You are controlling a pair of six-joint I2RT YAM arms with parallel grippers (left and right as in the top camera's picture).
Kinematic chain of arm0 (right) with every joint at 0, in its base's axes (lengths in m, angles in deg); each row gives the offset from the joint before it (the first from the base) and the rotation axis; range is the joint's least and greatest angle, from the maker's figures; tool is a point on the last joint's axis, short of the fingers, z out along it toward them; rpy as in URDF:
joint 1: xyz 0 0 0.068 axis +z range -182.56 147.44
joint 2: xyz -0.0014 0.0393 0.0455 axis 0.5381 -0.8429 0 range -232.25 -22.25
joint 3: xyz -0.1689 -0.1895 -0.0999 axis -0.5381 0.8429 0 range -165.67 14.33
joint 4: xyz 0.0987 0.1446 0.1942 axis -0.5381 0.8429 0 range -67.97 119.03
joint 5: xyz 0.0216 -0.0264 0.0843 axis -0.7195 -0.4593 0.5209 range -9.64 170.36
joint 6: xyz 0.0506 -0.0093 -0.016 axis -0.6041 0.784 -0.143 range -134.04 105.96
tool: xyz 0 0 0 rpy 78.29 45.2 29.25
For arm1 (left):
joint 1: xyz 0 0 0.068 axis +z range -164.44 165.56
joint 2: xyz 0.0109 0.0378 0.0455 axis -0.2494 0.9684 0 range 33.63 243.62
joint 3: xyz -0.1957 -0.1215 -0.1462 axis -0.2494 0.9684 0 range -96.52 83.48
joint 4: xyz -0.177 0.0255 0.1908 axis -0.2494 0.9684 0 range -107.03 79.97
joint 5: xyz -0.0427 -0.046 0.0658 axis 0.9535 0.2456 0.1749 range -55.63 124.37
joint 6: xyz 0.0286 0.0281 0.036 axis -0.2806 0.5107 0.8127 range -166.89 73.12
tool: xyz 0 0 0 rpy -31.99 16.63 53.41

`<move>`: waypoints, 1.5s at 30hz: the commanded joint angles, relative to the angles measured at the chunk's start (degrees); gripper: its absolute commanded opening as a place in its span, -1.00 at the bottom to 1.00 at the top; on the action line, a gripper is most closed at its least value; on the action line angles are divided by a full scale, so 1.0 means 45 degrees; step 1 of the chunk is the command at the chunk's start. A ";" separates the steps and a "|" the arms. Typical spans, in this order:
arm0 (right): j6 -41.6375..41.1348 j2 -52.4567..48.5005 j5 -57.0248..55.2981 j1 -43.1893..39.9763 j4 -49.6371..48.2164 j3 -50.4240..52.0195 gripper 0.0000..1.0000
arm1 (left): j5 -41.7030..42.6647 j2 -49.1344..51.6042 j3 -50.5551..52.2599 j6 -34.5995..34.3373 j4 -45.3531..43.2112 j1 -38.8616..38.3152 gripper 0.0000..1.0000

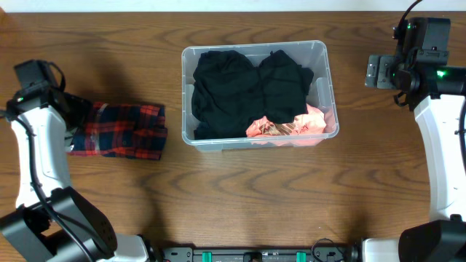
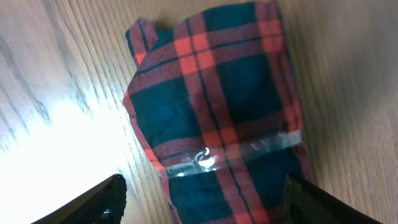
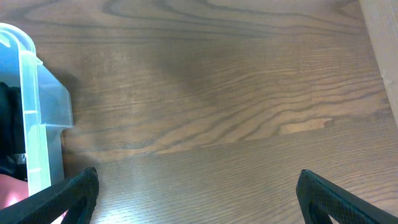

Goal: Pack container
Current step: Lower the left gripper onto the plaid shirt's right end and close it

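Container: we see the clear plastic bin (image 1: 255, 46) at the upper centre of the overhead frame, upright on the wooden table (image 1: 255, 196).
Contents: black clothes (image 1: 240, 91) fill most of it, and a pink cloth (image 1: 298, 125) sits in its lower right corner.
Plaid cloth: a folded red and dark checked piece (image 1: 120, 129) lies at centre left, just left of the bin.
Left gripper (image 2: 208, 196): its fingers are spread wide on either side of the plaid cloth's near end. From the wrist view, we cannot tell whether they touch it.
Right gripper (image 3: 199, 190): its fingers are wide apart over bare wood and hold nothing. It hangs at the upper right, with the bin's corner (image 3: 37, 118) at the left edge of its view.
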 commanded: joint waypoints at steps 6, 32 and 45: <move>0.0010 -0.0058 -0.0087 -0.0083 0.0015 -0.0015 0.98 | 0.1928 0.0359 0.1880 -0.0646 -0.1001 0.0738 0.63; 0.0010 -0.0058 -0.0087 -0.0083 0.0015 -0.0015 0.99 | 0.2599 0.0374 0.6203 -0.2074 -0.6047 0.0738 0.61; 0.0010 -0.0058 -0.0087 -0.0083 0.0015 -0.0015 0.98 | 0.2662 0.1243 0.6586 -0.2074 -0.6611 0.0724 0.50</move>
